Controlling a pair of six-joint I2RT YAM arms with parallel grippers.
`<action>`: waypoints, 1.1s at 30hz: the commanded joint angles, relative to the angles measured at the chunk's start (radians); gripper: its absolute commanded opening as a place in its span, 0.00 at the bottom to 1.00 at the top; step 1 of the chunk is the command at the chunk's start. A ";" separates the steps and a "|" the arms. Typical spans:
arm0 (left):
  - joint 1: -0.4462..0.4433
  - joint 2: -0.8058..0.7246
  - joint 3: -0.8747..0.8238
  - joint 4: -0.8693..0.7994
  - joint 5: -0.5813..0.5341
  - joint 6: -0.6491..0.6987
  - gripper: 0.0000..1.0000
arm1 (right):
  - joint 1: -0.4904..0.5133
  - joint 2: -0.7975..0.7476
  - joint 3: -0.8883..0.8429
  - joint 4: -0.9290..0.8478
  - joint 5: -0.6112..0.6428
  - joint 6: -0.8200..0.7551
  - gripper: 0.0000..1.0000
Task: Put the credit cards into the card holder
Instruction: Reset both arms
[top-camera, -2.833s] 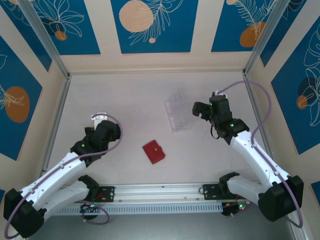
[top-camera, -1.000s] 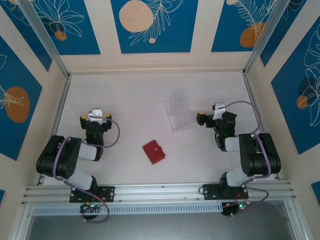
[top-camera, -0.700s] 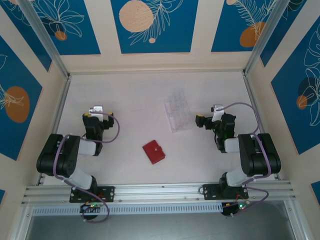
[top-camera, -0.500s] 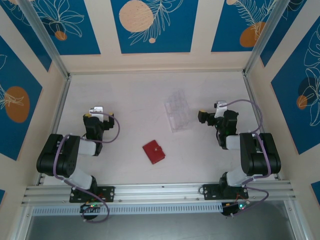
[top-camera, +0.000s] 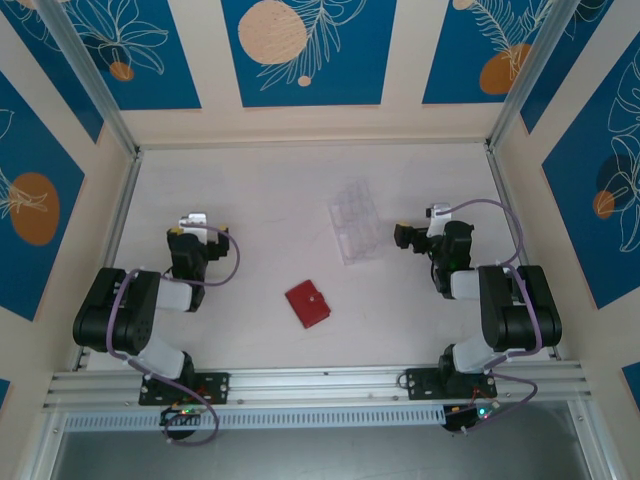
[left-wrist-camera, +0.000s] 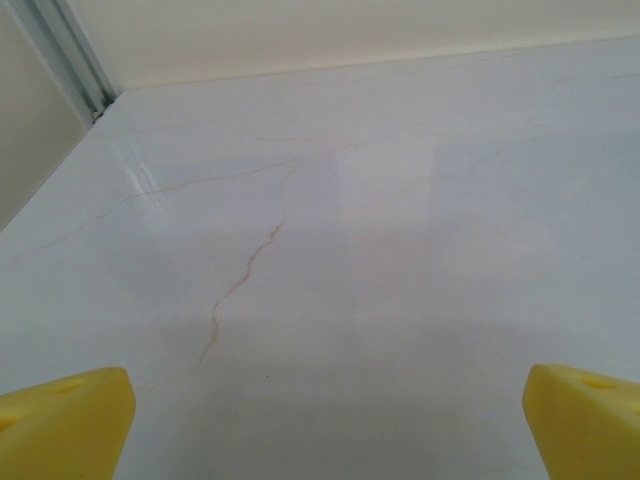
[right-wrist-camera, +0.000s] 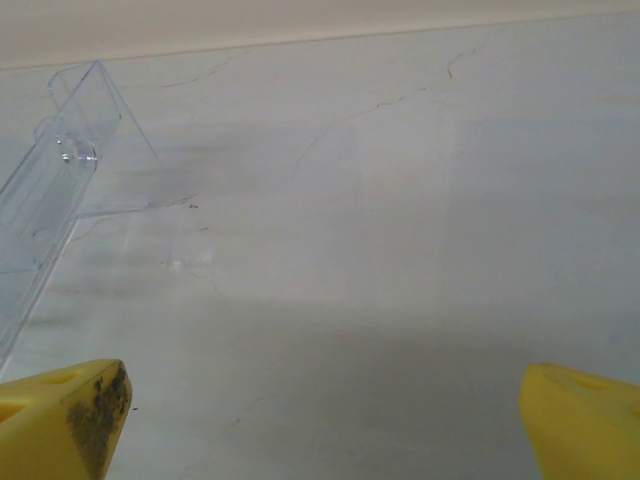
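Card holder (top-camera: 307, 304), dark red and closed, lies near the middle of my counter (top-camera: 250, 190) between the folded left arm (top-camera: 120, 315) and right arm (top-camera: 510, 310), left jaws and right jaws both wide and empty, parked clear of it I judge, with a clear tray (top-camera: 354, 221) farther toward the right.

One card holder (top-camera: 307, 304), one clear tray (top-camera: 354, 221), two robot arms (top-camera: 130, 318) (top-camera: 512, 312)
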 joint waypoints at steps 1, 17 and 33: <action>0.008 0.003 0.030 -0.032 0.099 0.030 1.00 | 0.005 0.001 0.021 -0.003 0.013 -0.003 0.99; 0.005 0.002 0.026 -0.026 0.148 0.052 1.00 | 0.006 0.002 0.021 -0.005 0.016 -0.005 0.99; 0.009 0.002 0.033 -0.040 0.164 0.048 1.00 | 0.008 0.003 0.022 -0.007 0.022 -0.006 0.99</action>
